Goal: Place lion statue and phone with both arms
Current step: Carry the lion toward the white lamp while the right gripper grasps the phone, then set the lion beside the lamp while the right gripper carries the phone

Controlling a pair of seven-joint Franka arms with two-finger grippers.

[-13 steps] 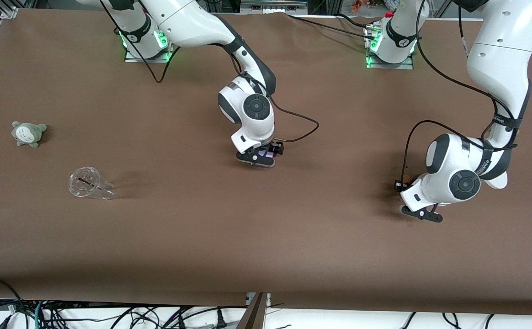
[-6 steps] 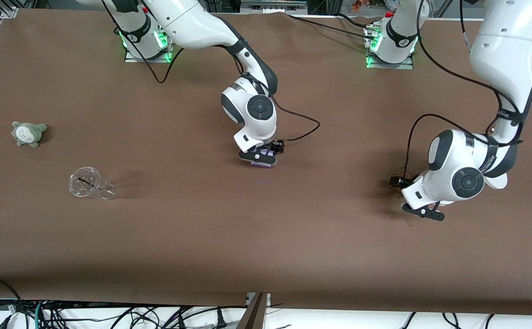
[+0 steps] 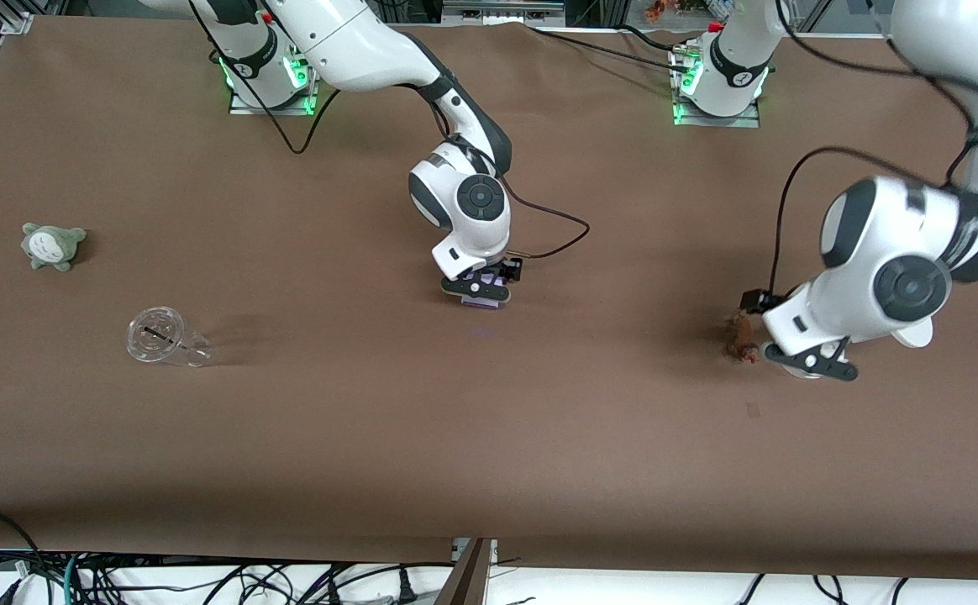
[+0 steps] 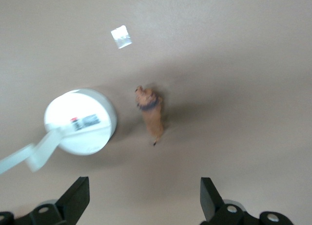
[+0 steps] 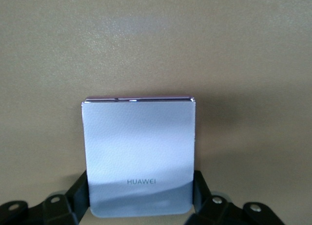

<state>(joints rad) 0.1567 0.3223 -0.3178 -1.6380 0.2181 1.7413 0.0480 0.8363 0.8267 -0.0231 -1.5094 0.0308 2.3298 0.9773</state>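
The lion statue [image 3: 739,336] is a small brown-orange figurine lying on the table near the left arm's end; it also shows in the left wrist view [image 4: 151,113]. My left gripper [image 3: 810,367] hangs in the air over the table just beside it, open and empty [image 4: 142,203]. The phone [image 3: 482,303] is a pale-lavender rectangle held on edge in my right gripper [image 3: 477,292] low over the middle of the table. In the right wrist view the phone [image 5: 140,152] sits between the shut fingers of the right gripper [image 5: 141,198]. I cannot tell whether it touches the table.
A white round-based stand [image 4: 80,121] stands right beside the lion. A small pale scrap [image 3: 752,409] lies nearer the front camera. A grey-green plush [image 3: 54,245] and a clear cup on its side [image 3: 161,338] lie toward the right arm's end.
My left arm has risen, uncovering the lion on the table. My right gripper has shifted only slightly with the phone.
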